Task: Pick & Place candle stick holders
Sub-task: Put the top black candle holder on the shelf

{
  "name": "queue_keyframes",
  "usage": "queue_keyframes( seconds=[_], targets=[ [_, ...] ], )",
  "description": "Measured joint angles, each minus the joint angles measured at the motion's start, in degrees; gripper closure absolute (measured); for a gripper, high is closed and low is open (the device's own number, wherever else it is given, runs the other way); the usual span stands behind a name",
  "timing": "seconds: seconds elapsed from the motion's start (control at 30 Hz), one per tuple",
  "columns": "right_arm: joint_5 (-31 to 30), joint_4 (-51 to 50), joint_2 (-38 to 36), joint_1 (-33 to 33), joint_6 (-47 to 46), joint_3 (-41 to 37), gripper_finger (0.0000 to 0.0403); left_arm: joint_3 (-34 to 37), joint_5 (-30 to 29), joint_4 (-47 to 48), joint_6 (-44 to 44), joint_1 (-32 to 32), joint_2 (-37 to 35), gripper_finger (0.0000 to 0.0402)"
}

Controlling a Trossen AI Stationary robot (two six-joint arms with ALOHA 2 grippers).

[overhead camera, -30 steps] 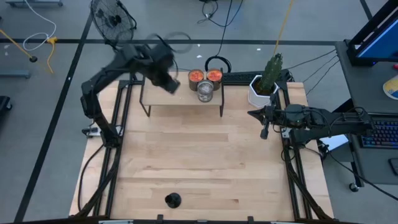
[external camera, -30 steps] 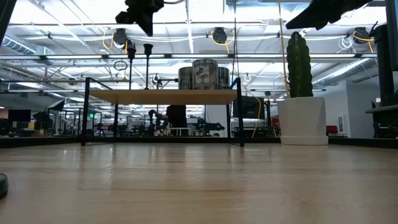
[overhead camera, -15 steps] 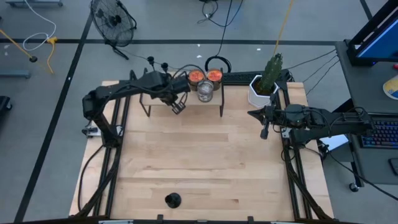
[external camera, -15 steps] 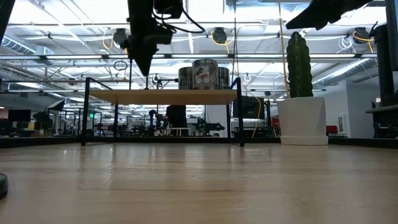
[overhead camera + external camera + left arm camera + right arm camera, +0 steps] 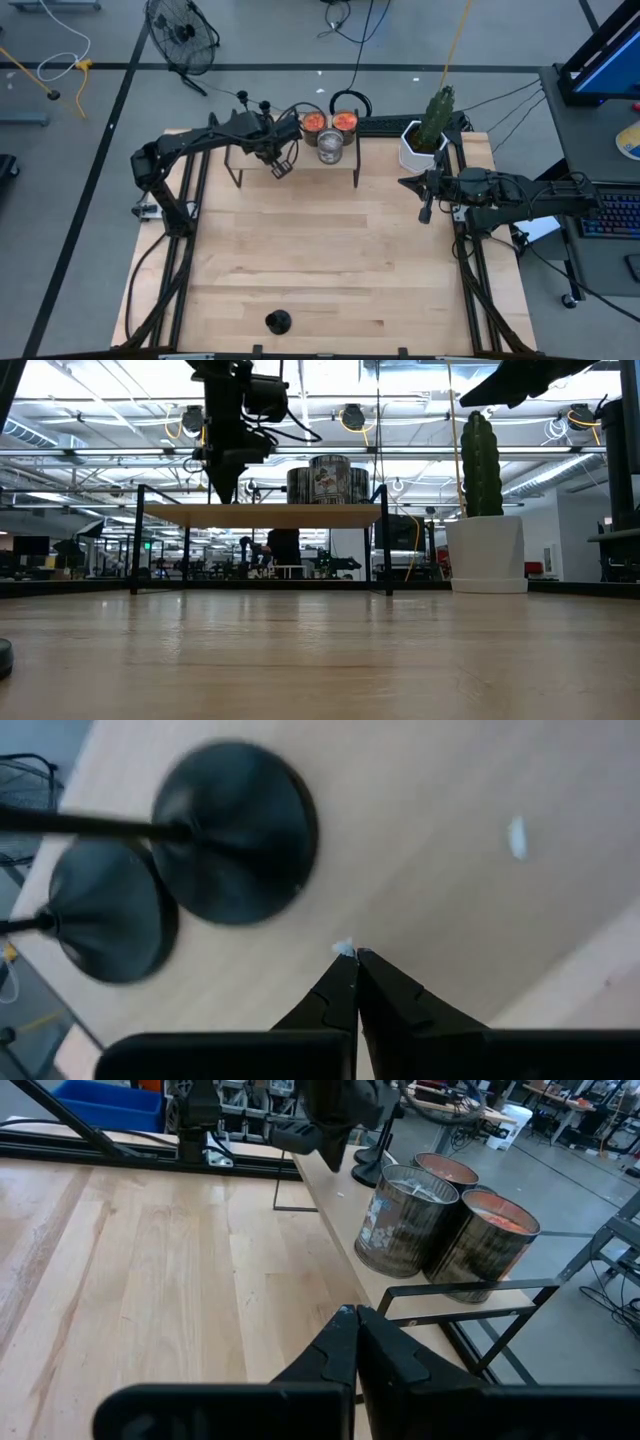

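Note:
Two black candle stick holders stand on their round bases [image 5: 235, 832] [image 5: 105, 910] at the left end of a small wooden shelf [image 5: 300, 165] at the table's far side. From above, their stem tops [image 5: 243, 97] [image 5: 266, 104] show beside my left arm. My left gripper [image 5: 350, 955] [image 5: 281, 169] is shut and holds nothing. It points down close over the shelf top [image 5: 222, 495], just right of the nearer base. Another holder [image 5: 278, 322] stands near the table's front edge. My right gripper [image 5: 426, 212] [image 5: 350, 1312] waits shut at the right side.
Three tin cans [image 5: 330, 147] stand on the shelf to the right of my left gripper. A cactus in a white pot [image 5: 425, 135] stands at the far right corner. Bare wooden table [image 5: 320, 250] lies between the shelf and the front holder.
My left gripper has come down from high above the shelf to just over its top, tipping from a slant to point steeply down and rolling as it sank. It has stayed shut. The holders have not moved.

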State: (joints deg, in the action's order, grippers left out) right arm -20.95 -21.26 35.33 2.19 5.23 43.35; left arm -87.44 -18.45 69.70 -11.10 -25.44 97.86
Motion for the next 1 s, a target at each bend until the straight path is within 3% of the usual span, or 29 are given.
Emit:
queue_keyframes(
  seconds=[0.73, 1.0],
  targets=[
    [-0.11, 0.00, -0.02, -0.01, -1.51, 0.00, 0.0403, -0.02, 1.84, -4.20, 4.99, -3.42, 1.73, 0.0398],
    [-0.17, 0.00, -0.02, 0.00, -1.53, 0.00, 0.0403, 0.03, 0.85, -5.69, 5.15, -4.01, 1.79, 0.0384]
  ],
)
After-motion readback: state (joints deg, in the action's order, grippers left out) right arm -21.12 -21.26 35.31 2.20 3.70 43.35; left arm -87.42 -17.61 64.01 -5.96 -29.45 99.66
